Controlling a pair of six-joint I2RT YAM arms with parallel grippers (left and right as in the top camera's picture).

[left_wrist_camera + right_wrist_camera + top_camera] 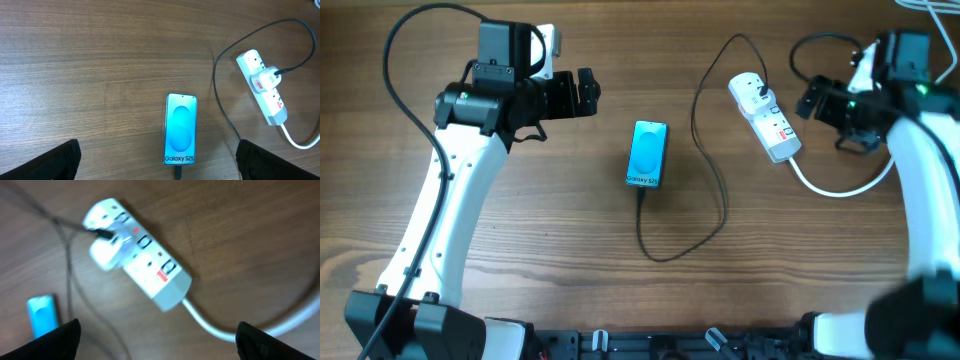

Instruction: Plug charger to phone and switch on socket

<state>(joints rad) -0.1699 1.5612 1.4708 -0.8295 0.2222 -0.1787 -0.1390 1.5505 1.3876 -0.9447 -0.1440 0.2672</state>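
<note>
The phone (647, 153) with a cyan screen lies flat mid-table, text edge toward the front; it also shows in the left wrist view (180, 128) and the right wrist view (41, 314). The charger's thin black cable (705, 150) runs from a white adapter (752, 88) on the socket (767, 115) and loops round to the phone's front edge, where its plug tip (177, 171) sits in the port. My left gripper (588, 92) is open and empty, left of the phone. My right gripper (810, 100) is open and empty, just right of the socket (137, 260).
The socket's thick white cord (840, 188) curves off to the right, under my right arm. The cable loop (670, 252) lies on the wood in front of the phone. The table is bare wood elsewhere.
</note>
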